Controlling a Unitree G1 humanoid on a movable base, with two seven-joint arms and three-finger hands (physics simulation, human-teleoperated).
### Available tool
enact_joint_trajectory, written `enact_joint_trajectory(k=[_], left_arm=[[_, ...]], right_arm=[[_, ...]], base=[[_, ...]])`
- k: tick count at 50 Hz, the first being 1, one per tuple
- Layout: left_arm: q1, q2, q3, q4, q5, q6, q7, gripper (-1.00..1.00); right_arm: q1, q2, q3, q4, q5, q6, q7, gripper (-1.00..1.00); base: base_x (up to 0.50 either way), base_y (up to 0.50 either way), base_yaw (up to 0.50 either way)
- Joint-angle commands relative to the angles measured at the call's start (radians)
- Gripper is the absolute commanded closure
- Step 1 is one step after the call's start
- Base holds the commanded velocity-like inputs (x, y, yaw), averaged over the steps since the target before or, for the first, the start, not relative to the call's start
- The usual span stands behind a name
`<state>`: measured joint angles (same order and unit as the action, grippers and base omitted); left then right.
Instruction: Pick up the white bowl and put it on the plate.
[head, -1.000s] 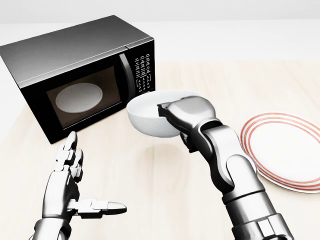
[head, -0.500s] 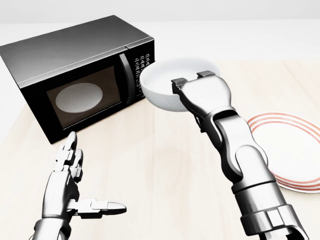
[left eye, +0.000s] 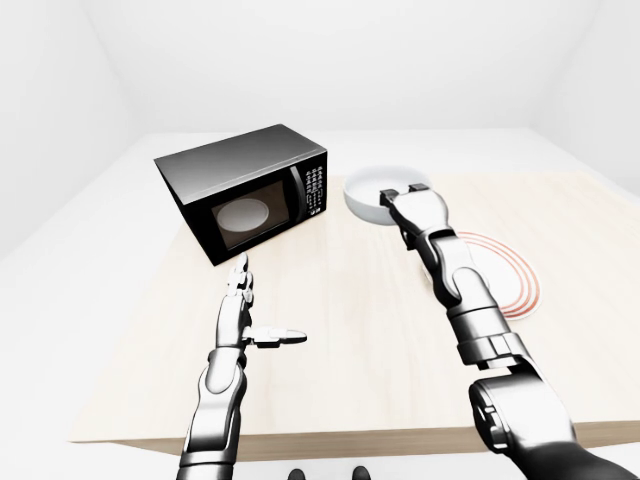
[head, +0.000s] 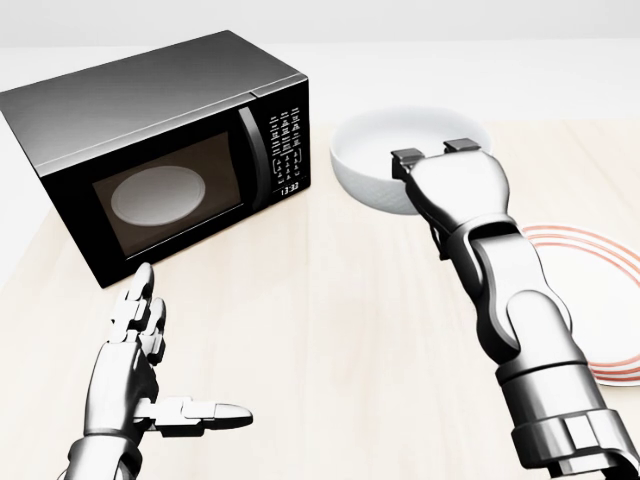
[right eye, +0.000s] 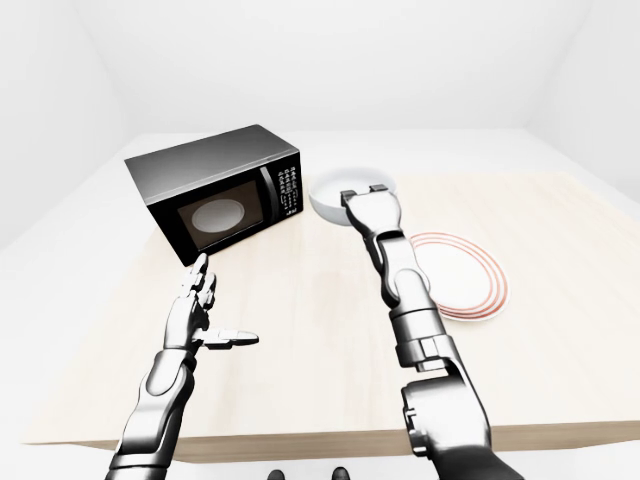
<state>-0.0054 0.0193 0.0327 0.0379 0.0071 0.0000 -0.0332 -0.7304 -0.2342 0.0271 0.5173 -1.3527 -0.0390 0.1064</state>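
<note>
At the left of the head view the left hand (head: 140, 375) hovers over the worktop (head: 330, 330) with its fingers spread and nothing in them. Above it sits the black microwave (head: 160, 150), door closed, keypad facing the middle of the scene. Just right of the keypad the white bowl (head: 385, 160) hangs in the air, carried by the right hand (head: 445, 165), whose fingertips hook over the rim nearest the robot and pinch it.

The plate (head: 600, 300), red-ringed, lies lower right, well apart from the bowl and partly hidden behind the forearm.

The grasp looks to me like the weak point: it takes only one edge of the rim, so a quick swing or wrist roll could tip the bowl out. Drifting leftward would knock it against the microwave's corner.

Open room lies to the right, where bare worktop surrounds the plate. In the eye views the plate sits well inside the worktop's right edge, so a slightly off-centre landing should not send anything over.
</note>
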Motion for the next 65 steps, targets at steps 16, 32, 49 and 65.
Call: enact_joint_trajectory(k=[16, 32, 49, 65], left_arm=[[0.003, 0.0, -0.001, 0.003, 0.002, -0.005, 0.001, -1.0], [0.0, 0.0, 0.0, -0.001, 0.003, 0.002, 0.001, -1.0], [-0.006, 0.0, 0.0, 0.006, 0.002, 0.003, 0.004, -1.0], [-0.003, 0.0, -0.001, 0.007, 0.003, -0.001, 0.003, -1.0]], right_arm=[[0.02, -0.12, -0.066, 0.039, 0.018, 0.029, -0.072, 1.0], [0.047, -0.176, -0.093, 0.073, 0.052, 0.043, -0.1, 1.0], [0.067, -0.217, -0.112, 0.096, 0.083, 0.055, -0.107, 1.0], [0.106, -0.264, -0.137, 0.113, 0.126, 0.063, -0.127, 1.0]], base=[[0.0, 0.0, 0.0], [0.0, 0.0, 0.0], [0.0, 0.0, 0.0], [0.0, 0.0, 0.0]])
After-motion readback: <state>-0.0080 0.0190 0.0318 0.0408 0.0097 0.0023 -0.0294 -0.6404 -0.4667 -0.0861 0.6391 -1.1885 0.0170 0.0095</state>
